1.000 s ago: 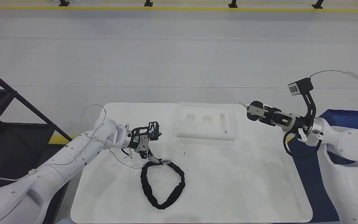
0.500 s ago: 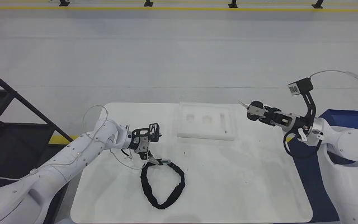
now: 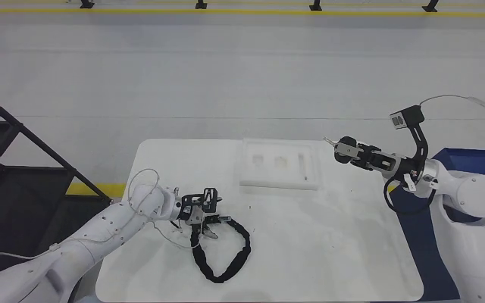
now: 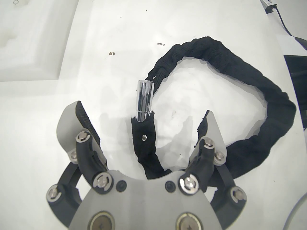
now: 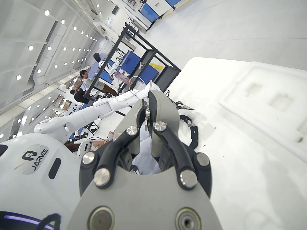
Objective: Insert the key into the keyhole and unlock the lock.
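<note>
One chain lock (image 3: 241, 246), one key (image 5: 146, 116), one foam tray (image 3: 254, 179) and one table (image 3: 341, 242).

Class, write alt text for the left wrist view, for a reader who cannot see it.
The open left gripper straddles one end of a black fabric-sleeved chain lock lying in a loop on a white table. A chrome cylinder sticks out of that end, and a white foam tray lies farther off.

text: none legible on table (image 3: 341, 250), foam tray (image 3: 250, 179) or chain lock (image 4: 280, 106) | numbers: none | signs: none
</note>
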You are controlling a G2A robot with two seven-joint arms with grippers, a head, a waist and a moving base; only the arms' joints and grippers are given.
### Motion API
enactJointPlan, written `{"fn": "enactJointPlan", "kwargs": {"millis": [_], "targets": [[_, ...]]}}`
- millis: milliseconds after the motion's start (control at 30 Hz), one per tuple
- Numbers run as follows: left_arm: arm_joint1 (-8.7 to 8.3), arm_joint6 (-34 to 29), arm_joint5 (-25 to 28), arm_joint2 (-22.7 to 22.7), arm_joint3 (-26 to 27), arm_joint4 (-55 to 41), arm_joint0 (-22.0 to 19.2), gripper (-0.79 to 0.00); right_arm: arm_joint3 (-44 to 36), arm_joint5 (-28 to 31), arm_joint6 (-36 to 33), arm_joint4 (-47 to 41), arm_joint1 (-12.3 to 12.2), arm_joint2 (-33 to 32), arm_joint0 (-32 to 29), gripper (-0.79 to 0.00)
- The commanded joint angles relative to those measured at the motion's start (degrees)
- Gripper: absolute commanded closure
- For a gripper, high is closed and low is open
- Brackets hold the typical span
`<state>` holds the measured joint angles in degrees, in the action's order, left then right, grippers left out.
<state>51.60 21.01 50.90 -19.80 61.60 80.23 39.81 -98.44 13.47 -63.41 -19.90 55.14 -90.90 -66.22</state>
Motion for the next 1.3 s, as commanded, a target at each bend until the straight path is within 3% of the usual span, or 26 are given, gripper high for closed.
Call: {"fn": "enactJointPlan", "kwargs": {"millis": [0,100,133,267,467,500,533,700,867,1100,1267], "targets": [[0.25,2.8,-1.0,0.2,-0.4,2.5,0.3,-0.785,0.0,0.0,0.0,0.0,0.0,0.0,0.0,0.0],[0.76,5.6,-2.0,0.4,-1.2,5.5,0.3,-0.785,0.0,0.0,0.0,0.0,0.0,0.0,0.0,0.0],[0.96,6.2,-2.3,0.5,-1.5,6.4,0.3,-0.745,0.0,0.0,0.0,0.0,0.0,0.0,0.0,0.0],[1.93,7.3,-2.8,0.9,-2.9,8.8,0.0,-0.385,0.0,0.0,0.0,0.0,0.0,0.0,0.0,0.0],[3.56,7.9,-2.9,1.2,-5.7,10.2,-0.3,-0.225,0.0,0.0,0.0,0.0,0.0,0.0,0.0,0.0],[3.83,8.1,-2.8,1.2,-6.0,10.3,-0.4,-0.151,0.0,0.0,0.0,0.0,0.0,0.0,0.0,0.0],[4.08,8.2,-2.7,1.2,-6.3,10.6,-0.5,0.0,0.0,0.0,0.0,0.0,0.0,0.0,0.0,0.0],[5.01,9.3,-2.2,1.1,-7.5,11.5,-1.0,0.0,0.0,0.0,0.0,0.0,0.0,0.0,0.0,0.0],[4.88,12.6,-0.8,-0.1,-7.5,11.6,-1.6,0.0,0.0,0.0,0.0,0.0,0.0,0.0,0.0,0.0],[2.79,17.6,1.7,-4.5,-2.2,11.1,-3.2,0.0,0.0,0.0,0.0,0.0,0.0,0.0,0.0,0.0],[1.12,18.0,2.7,-8.1,4.1,10.3,-3.4,0.0,-0.8,-4.8,-1.3,1.8,-0.1,2.8,-0.8,0.0]]}}
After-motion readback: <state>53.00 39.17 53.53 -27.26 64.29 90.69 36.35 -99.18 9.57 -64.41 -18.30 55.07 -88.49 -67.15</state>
